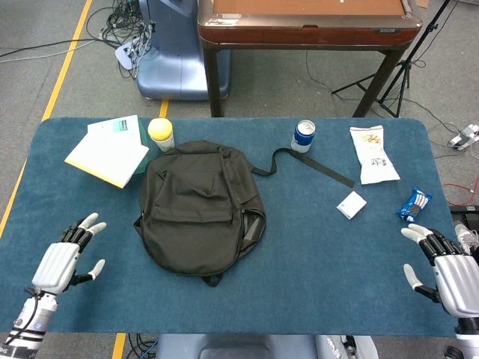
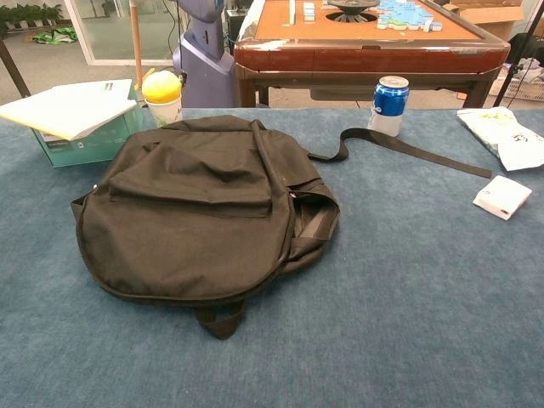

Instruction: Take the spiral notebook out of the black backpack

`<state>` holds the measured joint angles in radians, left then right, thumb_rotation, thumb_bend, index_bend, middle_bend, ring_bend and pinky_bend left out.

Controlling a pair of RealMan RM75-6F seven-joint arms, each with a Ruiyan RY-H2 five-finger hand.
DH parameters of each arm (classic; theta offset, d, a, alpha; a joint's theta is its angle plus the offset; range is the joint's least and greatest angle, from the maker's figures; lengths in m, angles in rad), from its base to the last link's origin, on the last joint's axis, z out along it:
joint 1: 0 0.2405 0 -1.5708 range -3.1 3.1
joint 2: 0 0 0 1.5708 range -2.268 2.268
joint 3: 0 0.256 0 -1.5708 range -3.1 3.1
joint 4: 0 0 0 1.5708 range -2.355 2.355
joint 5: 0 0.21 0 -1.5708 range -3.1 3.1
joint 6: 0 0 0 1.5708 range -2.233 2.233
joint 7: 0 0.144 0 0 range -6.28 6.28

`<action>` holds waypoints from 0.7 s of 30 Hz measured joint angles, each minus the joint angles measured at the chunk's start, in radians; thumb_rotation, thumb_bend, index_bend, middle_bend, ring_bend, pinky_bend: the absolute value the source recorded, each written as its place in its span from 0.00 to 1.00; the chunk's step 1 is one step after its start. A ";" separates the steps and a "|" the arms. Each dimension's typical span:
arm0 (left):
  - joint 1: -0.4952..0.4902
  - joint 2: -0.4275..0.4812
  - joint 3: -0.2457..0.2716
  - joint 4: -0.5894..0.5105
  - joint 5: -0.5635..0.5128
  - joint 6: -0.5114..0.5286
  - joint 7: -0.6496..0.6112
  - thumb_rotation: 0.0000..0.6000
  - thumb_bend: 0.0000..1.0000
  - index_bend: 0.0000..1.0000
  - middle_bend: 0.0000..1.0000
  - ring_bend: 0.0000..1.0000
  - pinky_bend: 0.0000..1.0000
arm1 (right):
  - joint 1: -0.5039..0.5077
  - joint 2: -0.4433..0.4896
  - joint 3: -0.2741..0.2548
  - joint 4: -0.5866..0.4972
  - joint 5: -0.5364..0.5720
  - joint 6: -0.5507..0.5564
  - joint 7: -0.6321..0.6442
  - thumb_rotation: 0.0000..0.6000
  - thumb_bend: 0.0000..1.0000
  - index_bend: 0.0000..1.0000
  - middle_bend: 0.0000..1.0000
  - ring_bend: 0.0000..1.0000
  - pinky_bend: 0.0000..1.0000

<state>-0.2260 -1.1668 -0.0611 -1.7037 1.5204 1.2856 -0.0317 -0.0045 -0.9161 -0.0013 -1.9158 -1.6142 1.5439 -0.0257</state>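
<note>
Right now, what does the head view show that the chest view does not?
Only the head view shows the left hand and right hand, both open and apart from the black backpack, plus a blue snack packet. Only the chest view shows the game pieces on the wooden table behind. Both show the backpack, its strap, blue can, yellow-lidded cup and small white box.
</note>
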 measured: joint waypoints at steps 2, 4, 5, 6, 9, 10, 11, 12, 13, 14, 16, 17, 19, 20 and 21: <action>-0.029 -0.018 0.003 0.033 0.020 -0.030 -0.020 1.00 0.31 0.17 0.04 0.04 0.08 | -0.002 0.003 -0.001 -0.005 -0.001 0.002 -0.003 1.00 0.39 0.23 0.19 0.16 0.30; -0.062 -0.043 0.006 0.070 0.046 -0.061 -0.043 1.00 0.31 0.17 0.04 0.04 0.08 | -0.003 0.005 -0.001 -0.008 -0.002 0.004 -0.006 1.00 0.39 0.23 0.19 0.16 0.30; -0.076 -0.054 0.008 0.086 0.058 -0.073 -0.052 1.00 0.31 0.17 0.04 0.04 0.08 | -0.005 0.006 -0.001 -0.009 -0.003 0.006 -0.007 1.00 0.39 0.23 0.19 0.16 0.30; -0.095 -0.068 0.011 0.106 0.075 -0.088 -0.061 1.00 0.31 0.17 0.04 0.04 0.08 | -0.006 0.007 -0.002 -0.010 -0.004 0.008 -0.008 1.00 0.39 0.23 0.19 0.16 0.30; -0.140 -0.103 0.018 0.151 0.118 -0.118 -0.078 1.00 0.31 0.16 0.04 0.04 0.08 | -0.009 0.010 -0.002 -0.013 -0.004 0.011 -0.009 1.00 0.39 0.23 0.19 0.16 0.30; -0.151 -0.113 0.020 0.163 0.129 -0.124 -0.081 1.00 0.31 0.15 0.04 0.04 0.08 | -0.011 0.011 -0.003 -0.013 -0.004 0.012 -0.009 1.00 0.39 0.23 0.19 0.16 0.30; -0.161 -0.124 0.022 0.176 0.141 -0.128 -0.084 1.00 0.30 0.14 0.04 0.04 0.07 | -0.011 0.012 -0.003 -0.014 -0.004 0.013 -0.010 1.00 0.39 0.23 0.19 0.16 0.30; -0.173 -0.138 0.025 0.193 0.155 -0.132 -0.087 1.00 0.30 0.13 0.03 0.04 0.07 | -0.012 0.012 -0.003 -0.014 -0.004 0.013 -0.010 1.00 0.39 0.23 0.19 0.16 0.30; -0.181 -0.150 0.026 0.207 0.164 -0.133 -0.088 1.00 0.29 0.12 0.03 0.04 0.07 | -0.012 0.012 -0.004 -0.015 -0.004 0.013 -0.010 1.00 0.39 0.23 0.19 0.16 0.30; -0.190 -0.163 0.027 0.221 0.172 -0.133 -0.089 1.00 0.28 0.11 0.02 0.03 0.07 | -0.012 0.013 -0.004 -0.016 -0.004 0.013 -0.011 1.00 0.39 0.23 0.19 0.16 0.30; -0.209 -0.193 0.030 0.257 0.193 -0.133 -0.090 1.00 0.27 0.10 0.01 0.03 0.07 | -0.013 0.013 -0.005 -0.017 -0.005 0.012 -0.013 1.00 0.39 0.23 0.19 0.16 0.30; -0.216 -0.204 0.031 0.270 0.202 -0.133 -0.090 1.00 0.27 0.09 0.01 0.03 0.07 | -0.013 0.014 -0.005 -0.017 -0.006 0.013 -0.013 1.00 0.39 0.23 0.19 0.16 0.30; -0.230 -0.223 0.033 0.297 0.219 -0.130 -0.087 1.00 0.27 0.09 0.00 0.03 0.07 | -0.014 0.015 -0.005 -0.019 -0.006 0.013 -0.015 1.00 0.39 0.23 0.19 0.16 0.30; -0.236 -0.231 0.035 0.308 0.225 -0.129 -0.084 1.00 0.27 0.09 0.00 0.03 0.07 | -0.014 0.016 -0.005 -0.020 -0.007 0.014 -0.016 1.00 0.39 0.23 0.19 0.16 0.30; -0.246 -0.243 0.037 0.327 0.236 -0.129 -0.079 1.00 0.27 0.09 0.00 0.03 0.07 | -0.016 0.017 -0.006 -0.021 -0.007 0.016 -0.018 1.00 0.39 0.23 0.19 0.16 0.30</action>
<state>-0.4716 -1.4103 -0.0241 -1.3767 1.7566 1.1562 -0.1109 -0.0207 -0.8987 -0.0071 -1.9368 -1.6210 1.5595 -0.0433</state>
